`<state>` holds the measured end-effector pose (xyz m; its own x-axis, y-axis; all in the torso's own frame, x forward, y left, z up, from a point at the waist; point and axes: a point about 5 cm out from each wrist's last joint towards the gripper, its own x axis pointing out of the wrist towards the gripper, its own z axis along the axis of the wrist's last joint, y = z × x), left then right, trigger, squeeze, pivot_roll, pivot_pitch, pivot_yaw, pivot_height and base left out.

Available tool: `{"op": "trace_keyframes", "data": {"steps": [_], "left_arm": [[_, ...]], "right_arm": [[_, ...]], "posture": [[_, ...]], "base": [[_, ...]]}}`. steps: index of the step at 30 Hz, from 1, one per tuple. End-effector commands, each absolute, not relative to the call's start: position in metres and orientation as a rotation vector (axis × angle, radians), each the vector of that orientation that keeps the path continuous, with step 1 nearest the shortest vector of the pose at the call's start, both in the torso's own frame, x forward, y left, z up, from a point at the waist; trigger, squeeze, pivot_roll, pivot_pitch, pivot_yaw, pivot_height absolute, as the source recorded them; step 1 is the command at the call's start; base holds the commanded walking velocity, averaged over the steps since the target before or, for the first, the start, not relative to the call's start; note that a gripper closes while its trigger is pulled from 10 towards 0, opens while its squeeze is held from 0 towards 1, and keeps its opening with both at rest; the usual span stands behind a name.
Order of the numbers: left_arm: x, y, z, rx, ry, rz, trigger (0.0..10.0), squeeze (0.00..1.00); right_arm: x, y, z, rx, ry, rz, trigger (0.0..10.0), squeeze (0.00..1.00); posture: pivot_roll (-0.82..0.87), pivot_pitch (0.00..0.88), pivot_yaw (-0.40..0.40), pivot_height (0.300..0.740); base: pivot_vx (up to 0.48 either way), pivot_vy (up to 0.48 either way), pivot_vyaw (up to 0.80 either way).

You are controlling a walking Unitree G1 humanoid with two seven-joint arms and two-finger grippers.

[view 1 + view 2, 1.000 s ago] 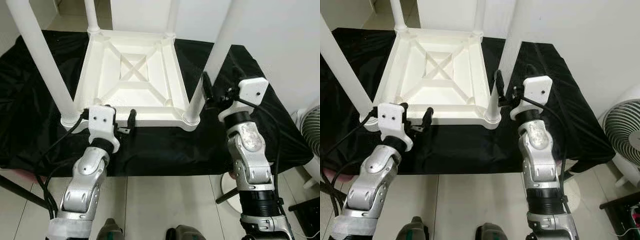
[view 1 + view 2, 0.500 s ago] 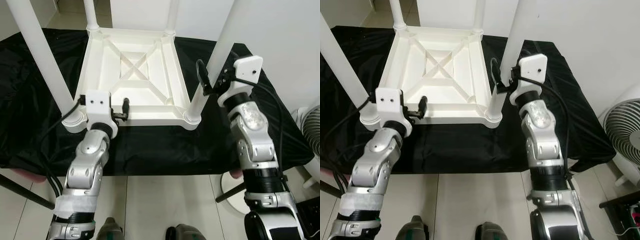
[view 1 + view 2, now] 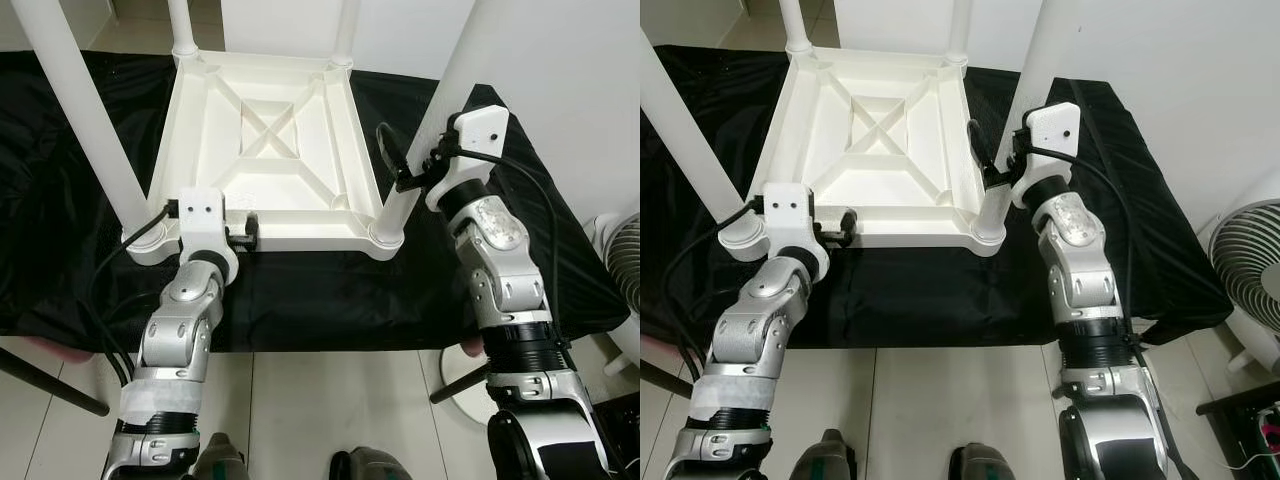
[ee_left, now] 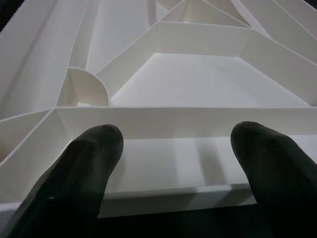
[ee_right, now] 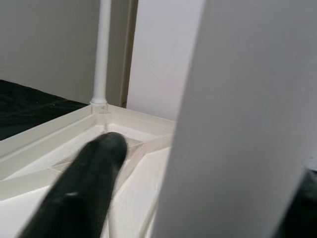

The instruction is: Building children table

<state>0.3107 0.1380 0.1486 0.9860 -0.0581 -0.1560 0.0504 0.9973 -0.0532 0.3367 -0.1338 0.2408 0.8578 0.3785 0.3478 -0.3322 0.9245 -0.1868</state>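
Left eye view: the stiff, probably light plastic table (image 3: pixel 265 150) is being steadied upside down, the open left gripper (image 3: pixel 248 230) spread at its near rim (image 4: pixel 163 196), the right gripper (image 3: pixel 400 165) straddling, unclamped, the smooth near-right leg (image 3: pixel 440 90).

silver arms — white wrist blocks | black cables | black-fingered left claw (image 3: pixel 250 228)

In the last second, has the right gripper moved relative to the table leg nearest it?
Yes. The right gripper has come forward to the near right table leg; its fingers now straddle that leg instead of sitting beside its base.
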Motion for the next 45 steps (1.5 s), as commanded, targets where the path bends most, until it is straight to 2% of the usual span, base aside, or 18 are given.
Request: {"op": "trace_keyframes", "data": {"steps": [1,2,6,7,8,9,17,24,29,30,33,37,39,42,45], "left_arm": [[0.311,0.143,0.137,-0.039,0.228,0.064,10.0,0.00],[0.313,0.144,0.135,-0.048,0.246,0.079,10.0,0.00],[0.316,0.145,0.134,-0.068,0.263,0.096,10.0,0.00],[0.318,0.146,0.135,-0.087,0.260,0.105,10.0,0.00],[0.318,0.146,0.135,-0.087,0.260,0.105,10.0,0.00],[0.320,0.146,0.135,-0.095,0.255,0.107,10.0,0.00],[0.335,0.153,0.131,-0.057,0.287,0.136,10.0,0.00],[0.342,0.175,0.132,0.024,0.287,0.184,10.0,0.00],[0.348,0.211,0.151,0.072,0.237,0.215,10.0,0.00],[0.348,0.211,0.151,0.072,0.237,0.215,10.0,0.00],[0.354,0.222,0.169,0.082,0.192,0.234,10.0,0.00],[0.359,0.227,0.188,0.095,0.141,0.243,10.0,0.00],[0.363,0.230,0.215,0.137,0.072,0.254,10.0,0.00],[0.365,0.230,0.231,0.136,0.035,0.259,10.0,0.00],[0.364,0.224,0.265,0.219,-0.049,0.274,10.0,0.00]], "right_arm": [[0.337,-0.130,0.241,-0.123,-0.377,0.399,4.4,0.00],[0.337,-0.130,0.240,-0.134,-0.370,0.406,3.9,0.00],[0.337,-0.129,0.237,-0.149,-0.352,0.412,4.1,0.00],[0.337,-0.129,0.235,-0.155,-0.342,0.410,1.3,0.00],[0.337,-0.129,0.235,-0.155,-0.342,0.410,1.3,0.00],[0.337,-0.129,0.234,-0.155,-0.335,0.409,0.0,0.00],[0.335,-0.129,0.239,-0.110,-0.348,0.388,0.0,0.00],[0.329,-0.144,0.257,0.012,-0.439,0.266,0.0,0.00],[0.314,-0.192,0.262,0.124,-0.508,0.006,0.0,0.00],[0.314,-0.192,0.262,0.124,-0.508,0.006,0.0,0.00],[0.309,-0.210,0.256,0.103,-0.502,-0.099,0.0,0.00],[0.307,-0.221,0.249,0.096,-0.484,-0.162,0.0,0.00],[0.306,-0.229,0.242,0.108,-0.466,-0.218,0.0,0.00],[0.306,-0.233,0.238,0.113,-0.454,-0.246,0.0,0.00],[0.306,-0.238,0.227,0.157,-0.425,-0.282,0.0,0.00]], "posture": [[0.06,0.068,-0.075,0.740],[0.06,0.066,-0.076,0.740],[0.06,0.064,-0.077,0.740],[0.05,0.062,-0.079,0.740],[0.05,0.062,-0.079,0.740],[0.05,0.063,-0.079,0.740],[0.05,0.068,-0.084,0.740],[0.04,0.085,-0.058,0.740],[0.05,0.094,-0.043,0.740],[0.05,0.094,-0.043,0.740],[0.05,0.094,-0.039,0.740],[0.05,0.093,-0.038,0.740],[0.06,0.092,-0.037,0.740],[0.06,0.093,-0.037,0.740],[0.06,0.094,-0.041,0.740]], "base": [[0.000,0.000,0.00],[0.000,0.000,0.00],[0.000,0.000,0.00],[0.000,0.000,0.00],[0.000,0.000,0.00],[0.000,0.000,0.00],[0.000,0.000,0.00],[0.000,0.000,0.00],[0.000,0.000,0.00],[0.000,0.000,0.00],[0.000,0.000,0.00],[0.000,0.000,0.00],[0.000,0.000,0.00],[0.000,0.000,0.00],[0.000,0.000,0.00]]}}
